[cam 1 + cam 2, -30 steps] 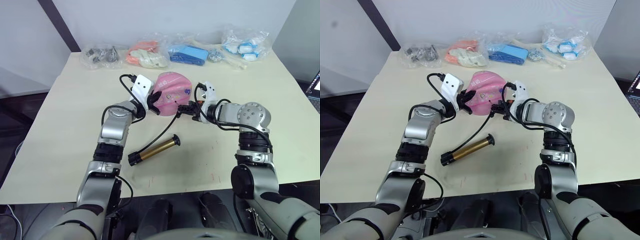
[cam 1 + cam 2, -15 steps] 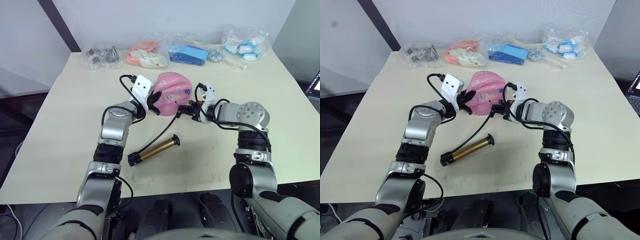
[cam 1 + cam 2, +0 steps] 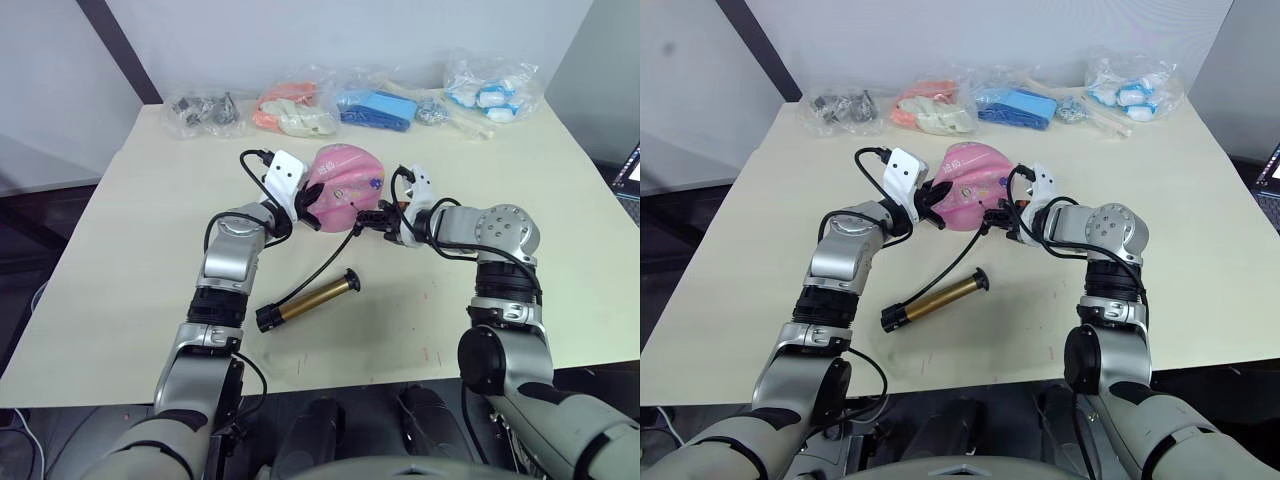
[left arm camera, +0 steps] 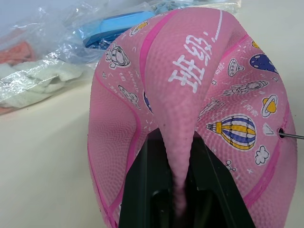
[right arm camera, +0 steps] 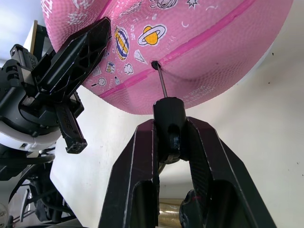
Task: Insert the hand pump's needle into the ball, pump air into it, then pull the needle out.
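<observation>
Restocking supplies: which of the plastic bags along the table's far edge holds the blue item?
The second bag from the robot's right, between the orange-and-white bag and the white-and-blue bag.

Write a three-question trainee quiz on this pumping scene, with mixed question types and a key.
1. True or false: the needle tip sits at the ball valve hole.
2. What does the left end effector pinch?
3. The hand pump barrel is: A) held up by the right end effector, B) lying on the table, C) inside a bag.

Key: 1 true; 2 a fold of the ball; 3 B.
</observation>
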Available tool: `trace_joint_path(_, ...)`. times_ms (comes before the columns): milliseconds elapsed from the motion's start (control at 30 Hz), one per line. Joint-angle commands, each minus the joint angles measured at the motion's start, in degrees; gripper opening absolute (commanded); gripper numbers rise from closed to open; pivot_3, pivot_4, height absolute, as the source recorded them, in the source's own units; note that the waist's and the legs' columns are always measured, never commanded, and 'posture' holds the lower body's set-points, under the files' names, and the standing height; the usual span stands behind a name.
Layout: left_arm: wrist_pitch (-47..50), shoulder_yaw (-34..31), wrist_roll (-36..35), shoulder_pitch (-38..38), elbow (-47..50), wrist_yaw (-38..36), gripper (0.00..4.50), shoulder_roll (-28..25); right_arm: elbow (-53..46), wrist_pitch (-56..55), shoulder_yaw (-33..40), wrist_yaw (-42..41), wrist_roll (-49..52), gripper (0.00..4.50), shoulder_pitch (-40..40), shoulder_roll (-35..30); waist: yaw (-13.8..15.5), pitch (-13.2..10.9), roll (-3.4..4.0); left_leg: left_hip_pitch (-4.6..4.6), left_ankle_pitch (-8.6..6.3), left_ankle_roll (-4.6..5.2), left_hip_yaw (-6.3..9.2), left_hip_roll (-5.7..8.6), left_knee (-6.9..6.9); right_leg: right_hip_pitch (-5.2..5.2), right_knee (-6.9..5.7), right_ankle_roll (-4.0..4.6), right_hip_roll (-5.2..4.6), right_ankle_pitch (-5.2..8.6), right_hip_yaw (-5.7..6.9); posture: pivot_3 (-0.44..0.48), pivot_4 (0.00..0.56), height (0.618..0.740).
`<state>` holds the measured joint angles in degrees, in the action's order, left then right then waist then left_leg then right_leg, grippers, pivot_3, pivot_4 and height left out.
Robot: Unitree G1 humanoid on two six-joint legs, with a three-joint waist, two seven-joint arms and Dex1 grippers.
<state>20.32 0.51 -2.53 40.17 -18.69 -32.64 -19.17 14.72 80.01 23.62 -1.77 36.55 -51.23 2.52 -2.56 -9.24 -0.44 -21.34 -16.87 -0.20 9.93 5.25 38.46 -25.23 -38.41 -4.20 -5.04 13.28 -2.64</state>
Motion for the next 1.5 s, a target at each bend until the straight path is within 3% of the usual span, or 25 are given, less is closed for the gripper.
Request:
trace_joint_path(33, 0.3, 0.6, -0.6, -0.6, -1.0, -0.5, 0.01, 0.1, -0.9, 0.2, 1.2, 1.3, -0.2, 0.35, -0.1, -0.1, 0.0, 0.0, 0.00, 0.00, 0.00, 0.00, 0.00, 0.00, 0.00, 0.00, 0.00, 0.00, 0.00, 0.00, 0.00, 0.000, 0.150, 0.740)
trace_joint_path(333, 0.2, 0.6, -0.7, -1.0, -1.0, -0.6, 0.01, 0.1, -0.5, 0.8, 2.2, 2.5, -0.1, 0.35, -0.6, 0.5, 0.0, 0.0, 0.00, 0.00, 0.00, 0.00, 0.00, 0.00, 0.00, 0.00, 0.00, 0.00, 0.00, 0.00, 0.00, 0.000, 0.150, 0.740)
trace_joint_path(667, 0.0, 1.4, -0.7, -2.5, 0.2, -1.4, 0.01, 0.4, 3.9, 5.5, 14.2, 11.8, -0.1, 0.35, -7.8, 4.9, 0.0, 0.1, 0.07, 0.00, 0.00, 0.00, 0.00, 0.00, 0.00, 0.00, -0.02, 0.00, 0.00, 0.00, -0.01, 0.000, 0.150, 0.740)
trace_joint_path(900, 0.0, 1.4, -1.4, -3.3, 0.2, -2.8, 0.01, 0.2, 9.6, 3.0, 21.9, 17.6, 0.6, 0.35, -13.1, 5.7, 0.0, 0.2, 0.21, 0.01, 0.00, 0.00, -0.03, 0.00, -0.01, -0.01, -0.04, 0.00, 0.00, 0.00, -0.03, 0.000, 0.150, 0.740)
trace_joint_path(1500, -2.4, 2.9, -3.0, -2.5, -6.0, -10.2, 0.01, -1.8, 21.5, -6.5, 18.2, 16.0, 0.6, 0.35, -17.0, 3.7, -1.4, 0.4, 0.31, 0.07, 0.00, 0.00, -0.05, -0.03, -0.03, 0.00, -0.11, 0.00, 0.03, 0.00, -0.06, 0.000, 0.150, 0.740)
